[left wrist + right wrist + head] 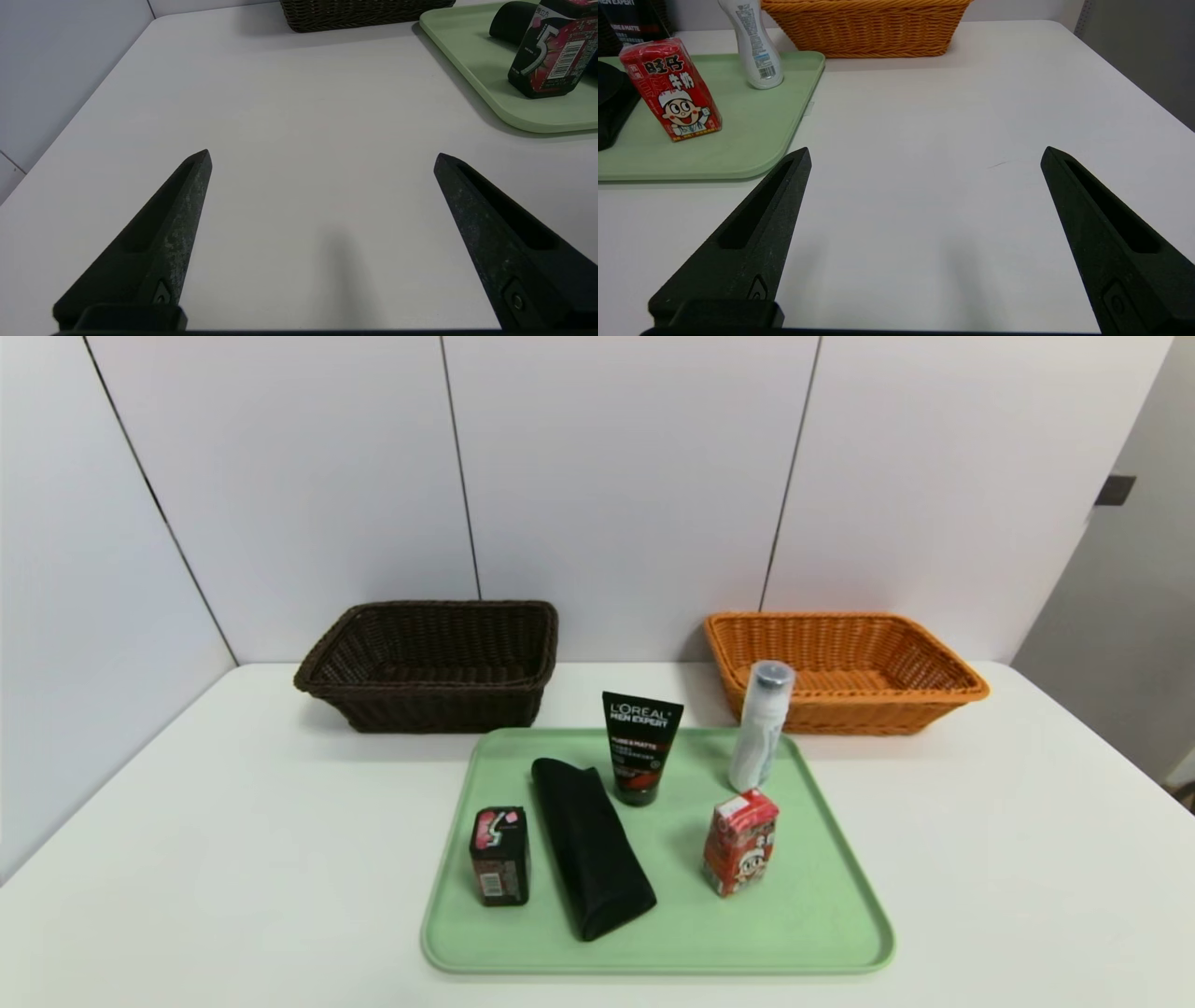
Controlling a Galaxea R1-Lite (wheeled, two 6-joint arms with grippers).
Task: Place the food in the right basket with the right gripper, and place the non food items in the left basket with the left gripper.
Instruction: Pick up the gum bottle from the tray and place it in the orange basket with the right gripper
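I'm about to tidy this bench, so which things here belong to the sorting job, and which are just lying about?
Part of the job:
- dark boxy pack
- red drink carton
- black L'Oreal tube
- black pouch
- white bottle
- orange basket
- dark brown basket
- green tray, holding the items

Just lying about:
- nothing that I can see
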